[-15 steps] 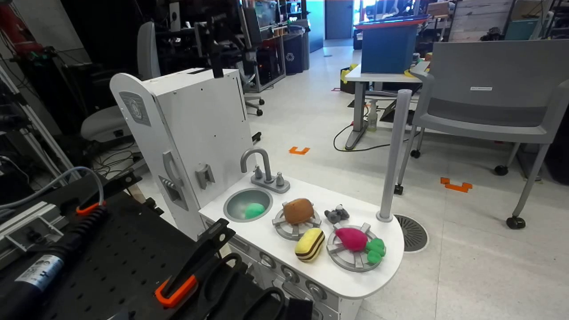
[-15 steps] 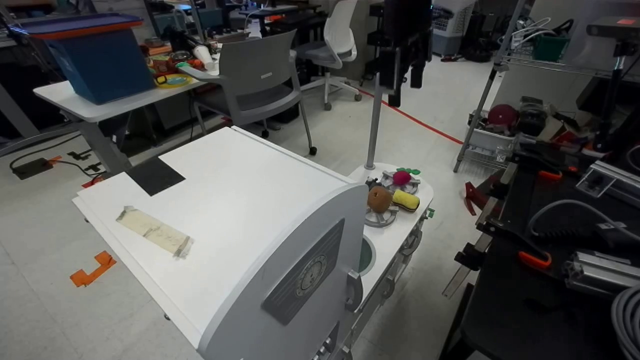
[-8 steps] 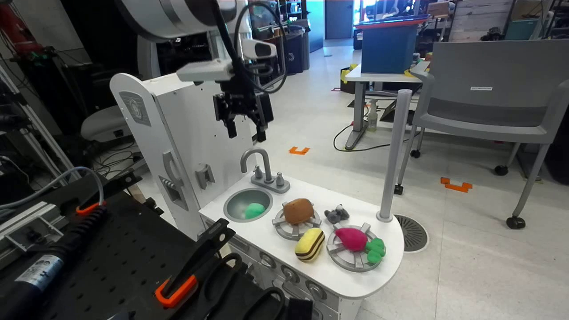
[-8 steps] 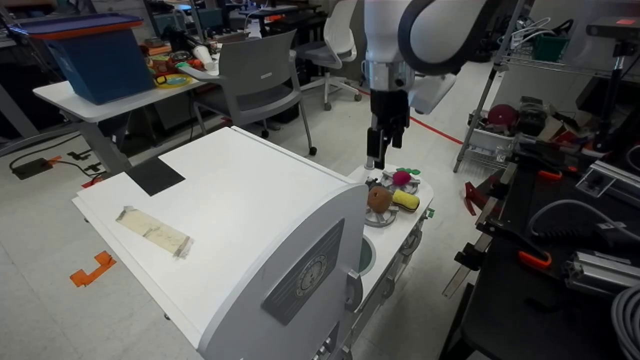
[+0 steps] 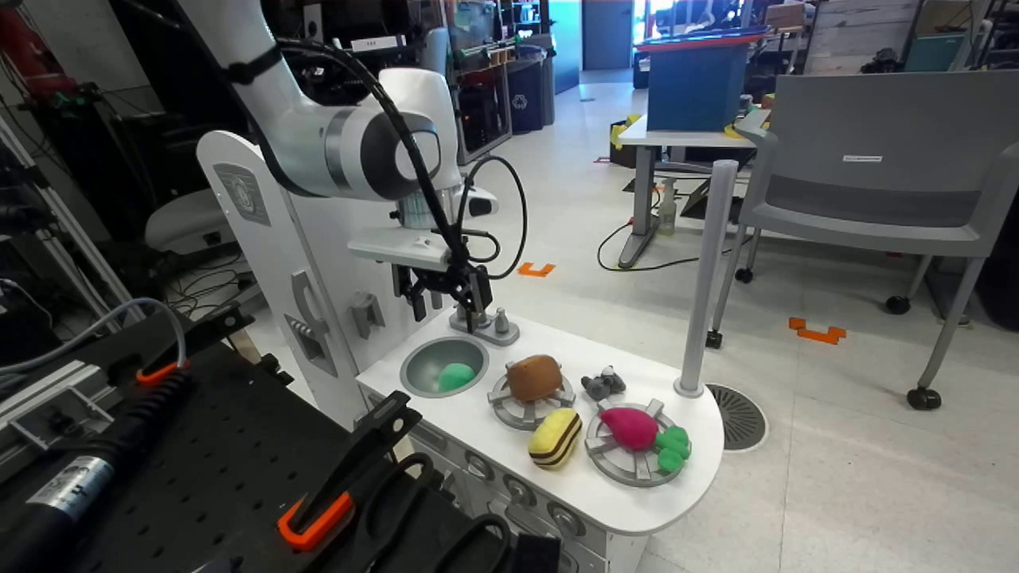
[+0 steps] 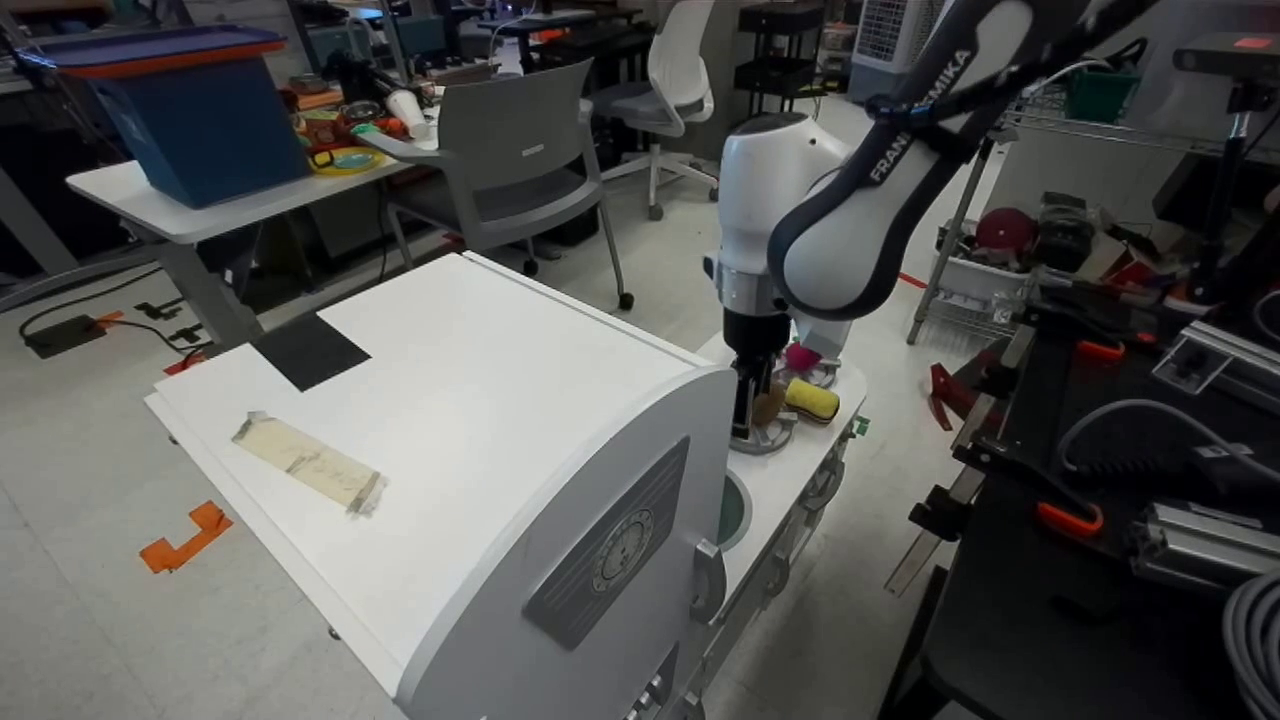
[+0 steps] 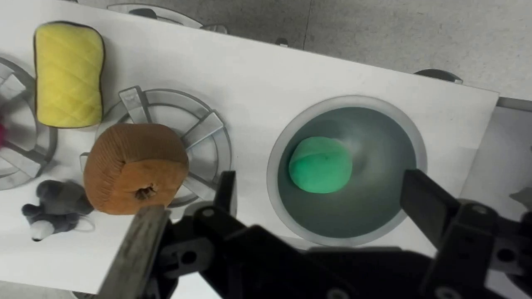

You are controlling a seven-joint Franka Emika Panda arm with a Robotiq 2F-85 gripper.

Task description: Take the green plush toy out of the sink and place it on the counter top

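The green plush toy (image 5: 456, 376) lies in the round grey sink (image 5: 406, 372), against one side of the bowl. In the wrist view the toy (image 7: 321, 165) shows whole inside the sink rim (image 7: 272, 170). In an exterior view the white cabinet hides the toy, and only part of the sink (image 6: 744, 512) shows. My gripper (image 5: 446, 317) is open and empty, above the counter near the faucet and higher than the sink. In the wrist view its fingers (image 7: 319, 178) stand wide apart on either side of the sink. The white counter top (image 7: 249, 74) surrounds the sink.
The faucet base (image 5: 500, 334) is behind my gripper. A brown plush (image 5: 535, 377) sits on the burner beside the sink. A yellow plush (image 5: 555, 438), a grey toy (image 5: 603, 383) and a pink plush (image 5: 629, 428) lie farther along. The tall cabinet (image 6: 500, 400) borders the sink side.
My gripper has come down from high above the play kitchen to just above the counter by the sink. It stays open. The toys have not moved.
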